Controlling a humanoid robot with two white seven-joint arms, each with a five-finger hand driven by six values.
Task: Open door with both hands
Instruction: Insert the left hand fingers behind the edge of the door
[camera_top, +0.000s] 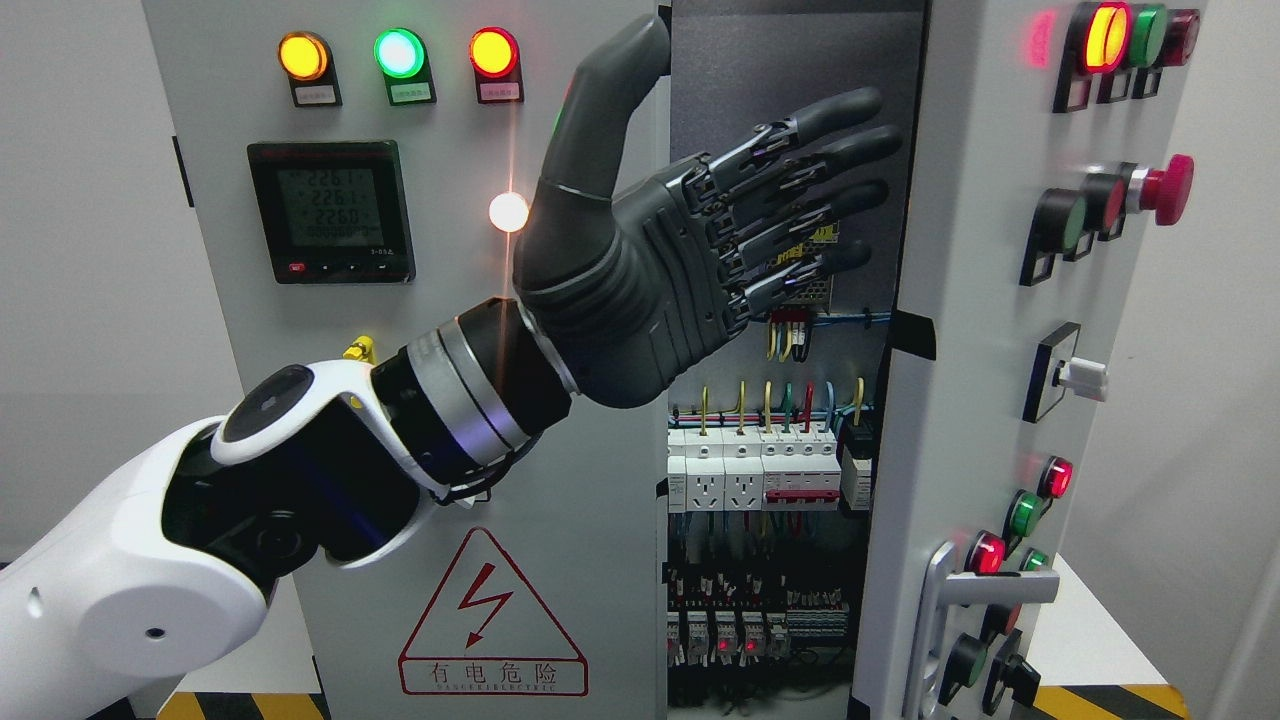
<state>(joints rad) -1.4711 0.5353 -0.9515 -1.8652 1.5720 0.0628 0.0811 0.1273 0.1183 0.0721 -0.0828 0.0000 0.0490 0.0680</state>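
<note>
A grey electrical cabinet fills the view. Its right door (1000, 400) is swung out towards me, edge on, with a silver handle (945, 600) low down. The left door (560, 560) stays flat and closed. My left hand (790, 190) reaches in from the lower left, fingers (840, 110) spread and extended into the gap in front of the dark cabinet interior (790, 60), close to the right door's inner edge. Whether the fingertips touch that edge I cannot tell. It holds nothing. The thumb (620, 70) points upward along the left door's edge. My right arm is out of sight.
Breakers and coloured wiring (765, 470) show inside the opening. The left door carries three lit lamps (400, 55), a digital meter (330, 210) and a red warning triangle (490, 620). Buttons and a red emergency stop (1165, 188) stick out from the right door.
</note>
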